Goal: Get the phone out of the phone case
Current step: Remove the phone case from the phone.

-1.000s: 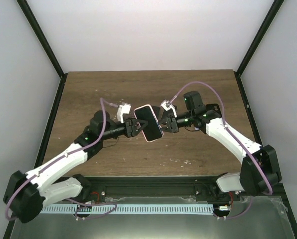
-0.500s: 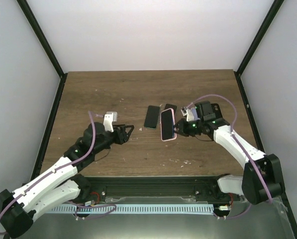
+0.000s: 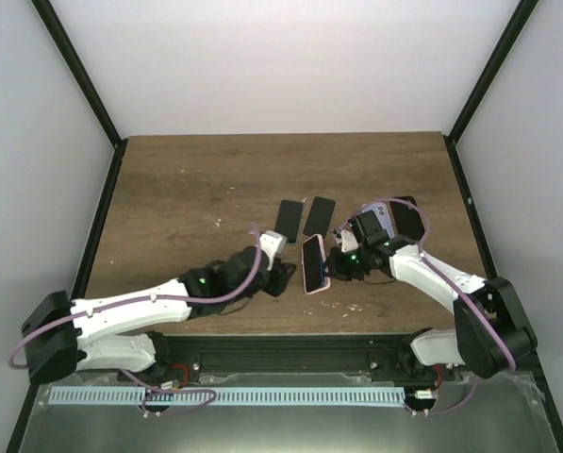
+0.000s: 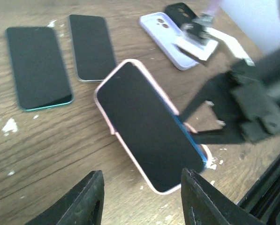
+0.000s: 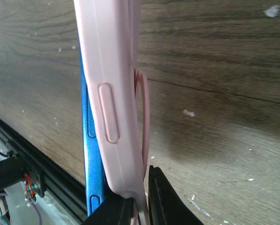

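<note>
A blue phone [image 5: 90, 154] sits in a pink case [image 5: 109, 93], its blue edge showing past the case rim. My right gripper [image 5: 140, 210] is shut on the case's long side and holds it on edge just above the table; in the top view the gripper [image 3: 331, 267] is right of the case [image 3: 312, 265]. My left gripper [image 4: 144, 206] is open and empty, its fingers just short of the dark screen [image 4: 147, 133]; in the top view the gripper [image 3: 283, 278] is left of the case.
Two bare phones [image 3: 288, 221] [image 3: 319, 216] lie face up behind the held one. A lavender case [image 3: 381, 223] and a black case [image 3: 406, 217] lie to the right. The table's near edge and rail [image 3: 290, 344] are close in front.
A second ago both grippers held the cased phone. My left gripper let go, drew back left, and has come back open beside it. My right gripper has carried the phone nearer and lower.
</note>
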### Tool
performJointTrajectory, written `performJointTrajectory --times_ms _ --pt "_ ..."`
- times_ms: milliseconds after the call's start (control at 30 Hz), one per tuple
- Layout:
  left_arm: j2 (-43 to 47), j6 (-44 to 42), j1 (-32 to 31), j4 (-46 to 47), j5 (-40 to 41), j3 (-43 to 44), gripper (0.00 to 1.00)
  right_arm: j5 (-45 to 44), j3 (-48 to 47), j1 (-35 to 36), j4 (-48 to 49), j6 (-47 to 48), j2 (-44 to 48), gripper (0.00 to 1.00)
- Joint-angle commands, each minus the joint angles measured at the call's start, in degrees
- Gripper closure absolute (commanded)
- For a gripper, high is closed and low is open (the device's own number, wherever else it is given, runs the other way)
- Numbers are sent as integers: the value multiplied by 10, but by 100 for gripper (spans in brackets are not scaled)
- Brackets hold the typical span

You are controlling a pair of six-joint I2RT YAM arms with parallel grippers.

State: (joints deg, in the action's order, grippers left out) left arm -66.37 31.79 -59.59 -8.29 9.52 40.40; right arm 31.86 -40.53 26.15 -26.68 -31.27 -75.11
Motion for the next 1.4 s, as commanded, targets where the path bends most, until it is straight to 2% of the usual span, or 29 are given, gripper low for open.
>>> performJointTrajectory --times_ms 0,167,333,533,700,1000,1367 --pt "-54 -77 -90 -4 149 46 53 -22 14 2 55 -29 -11 99" --pt "-136 -139 -158 5 212 80 53 -20 38 5 90 -45 -22 99" --pt "-205 -142 -191 -7 256 118 54 -24 44 6 99 -48 -22 99" --pt "-256 -144 -201 8 251 134 57 -20 59 6 111 -46 -23 99" --pt "-283 -137 -202 21 270 139 51 -9 61 5 118 -49 -22 99" --pt "-333 -143 -202 37 284 156 51 1 63 5 121 -50 -22 99" --pt "-371 -133 -202 2 334 187 61 15 68 5 129 -53 -18 99"
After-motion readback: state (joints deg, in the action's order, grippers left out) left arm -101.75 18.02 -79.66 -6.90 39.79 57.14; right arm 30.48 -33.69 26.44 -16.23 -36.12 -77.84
